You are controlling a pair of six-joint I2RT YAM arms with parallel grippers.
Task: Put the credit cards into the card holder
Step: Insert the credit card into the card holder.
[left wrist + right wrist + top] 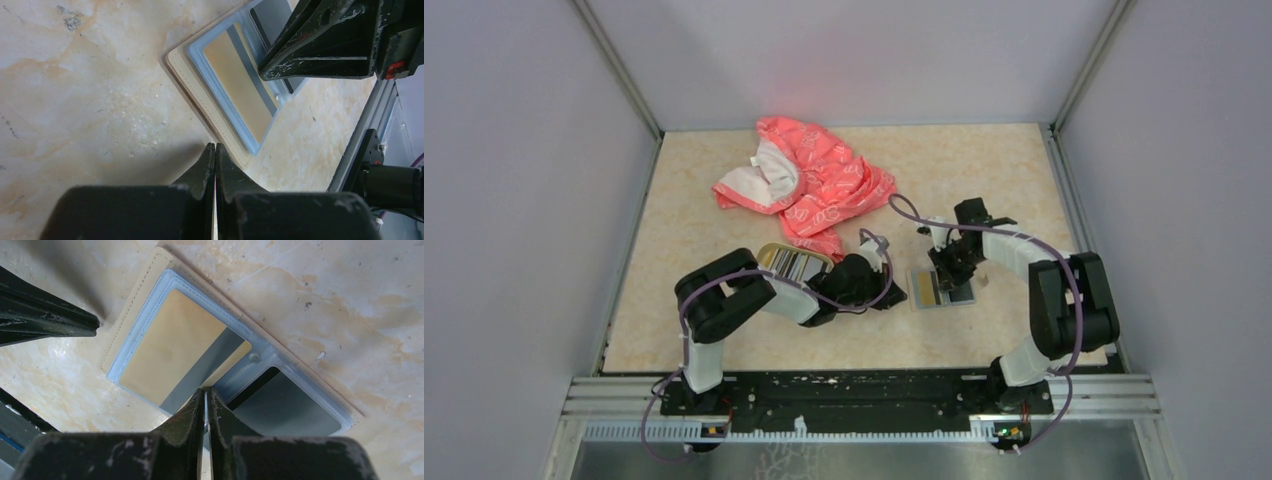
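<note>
A pale marbled tabletop (984, 170), boxed in by plain grey panels (524, 200), carries the open card holder (941, 288). A golden-tan card (170, 350) and a dark card (285, 410) lie in its clear pockets. The right gripper (206, 399), jaws pressed together on nothing, hangs over the holder's middle, hiding part of it from above. The left gripper (215, 149), likewise closed and empty, sits just beside the holder's edge. Past it, an oval dish (772, 252) holds striped cards (799, 265). A pink-red cloth (809, 185) lies beyond the dish.
</note>
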